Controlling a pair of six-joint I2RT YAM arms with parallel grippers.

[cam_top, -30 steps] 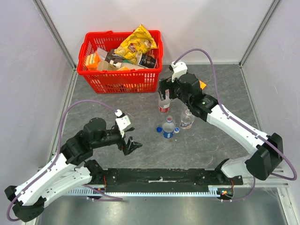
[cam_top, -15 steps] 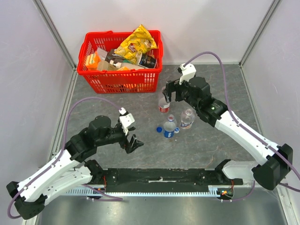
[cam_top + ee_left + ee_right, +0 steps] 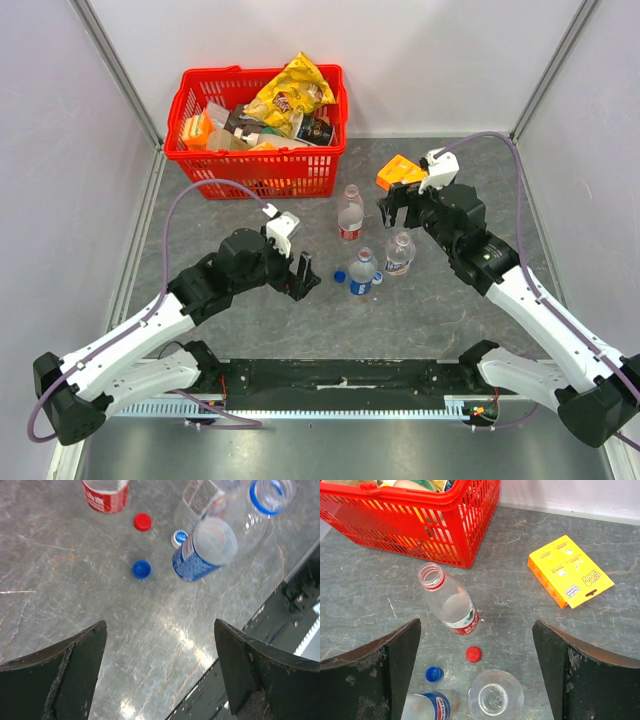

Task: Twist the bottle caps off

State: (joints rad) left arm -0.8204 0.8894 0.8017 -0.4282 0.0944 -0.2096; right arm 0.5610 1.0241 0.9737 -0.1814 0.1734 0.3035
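Observation:
Three bottles stand upright with open necks: the red-labelled bottle (image 3: 350,213) (image 3: 454,607), the blue-labelled bottle (image 3: 361,271) (image 3: 196,563) and the plain bottle (image 3: 399,252) (image 3: 495,696). Loose on the table among them lie a red cap (image 3: 473,654) (image 3: 142,522), a blue cap (image 3: 434,674) (image 3: 141,569) (image 3: 340,277) and a pale cap (image 3: 179,537). My left gripper (image 3: 303,274) (image 3: 160,625) hangs open just left of the blue cap, nothing between its fingers. Open and empty too, my right gripper (image 3: 399,210) (image 3: 476,624) is right of the red-labelled bottle.
A red basket (image 3: 205,160) (image 3: 470,510) full of snack packets stands at the back left. An orange box (image 3: 399,172) (image 3: 570,570) lies flat at the back, close to the right wrist. The black rail (image 3: 280,615) runs along the near table edge.
The right gripper has drawn back to the right, away from the red-labelled bottle, uncovering the orange box. The left arm has swung right, toward the bottles and the blue cap.

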